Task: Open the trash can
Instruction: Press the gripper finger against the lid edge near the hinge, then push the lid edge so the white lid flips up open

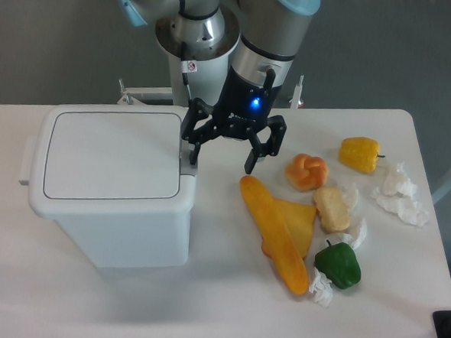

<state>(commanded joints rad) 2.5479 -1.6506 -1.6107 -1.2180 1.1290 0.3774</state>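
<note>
Currently we log the hand [220, 158] spread wide, gripping nothing, at frame centre beside the trash can [113, 185] (lid shut) at left. Approach step, we judge; next, press the grey latch [189, 167].

The grey, jointed robot arm [268, 34] reaches down from above, wrist nearly vertical; a blue light glows on the wrist; its black two-finger tool [221, 159] points downward, fingers spread wide apart, holding nothing.
</note>
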